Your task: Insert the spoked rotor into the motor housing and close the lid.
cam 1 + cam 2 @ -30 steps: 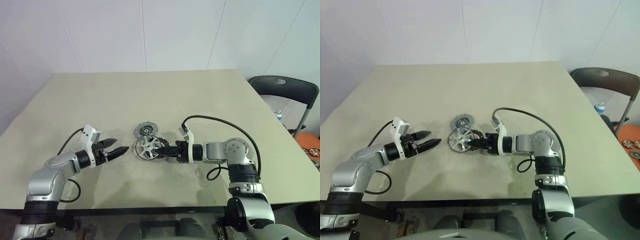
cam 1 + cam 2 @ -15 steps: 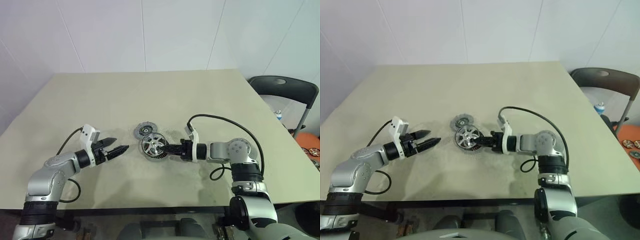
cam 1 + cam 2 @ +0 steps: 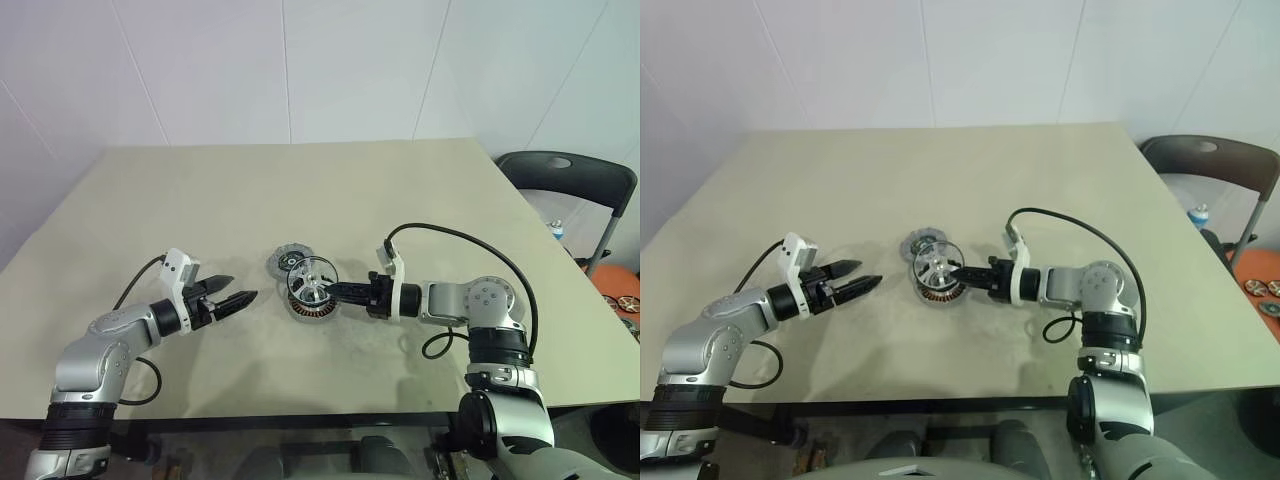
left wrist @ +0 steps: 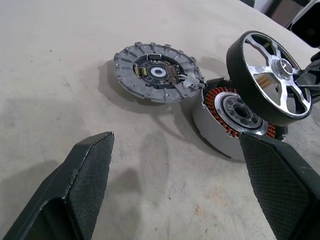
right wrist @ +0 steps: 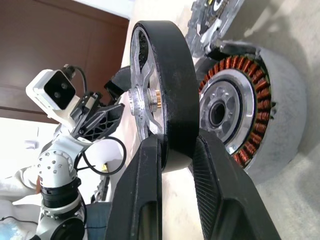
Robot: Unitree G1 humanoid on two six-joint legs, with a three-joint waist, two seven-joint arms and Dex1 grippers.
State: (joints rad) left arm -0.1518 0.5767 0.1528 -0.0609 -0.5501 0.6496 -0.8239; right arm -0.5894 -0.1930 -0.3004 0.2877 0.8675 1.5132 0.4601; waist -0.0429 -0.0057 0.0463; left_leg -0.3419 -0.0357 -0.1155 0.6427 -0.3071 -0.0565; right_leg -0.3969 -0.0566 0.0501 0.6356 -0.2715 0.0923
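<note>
Near the centre of the head-camera frame, the right gripper (image 3: 335, 291) is clamping the dark rim of the spoked rotor (image 3: 309, 279) between its narrow jaws, holding it tilted just above the motor housing (image 3: 312, 305), which is sitting on the table (image 3: 200, 190). The lid (image 3: 287, 260) is lying flat just beyond the housing. At lower left, the left gripper (image 3: 240, 301) is hanging with jaws wide and empty, well apart from the parts.

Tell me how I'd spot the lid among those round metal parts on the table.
Look near the middle of the beige table, where three round parts cluster between the two arms. The lid lies flat on the far side of the cluster, beside the motor housing. It is the solid grey disc with a ridged edge, unlike the copper-ringed housing or the open spoked rotor pinched in the right gripper.
</note>
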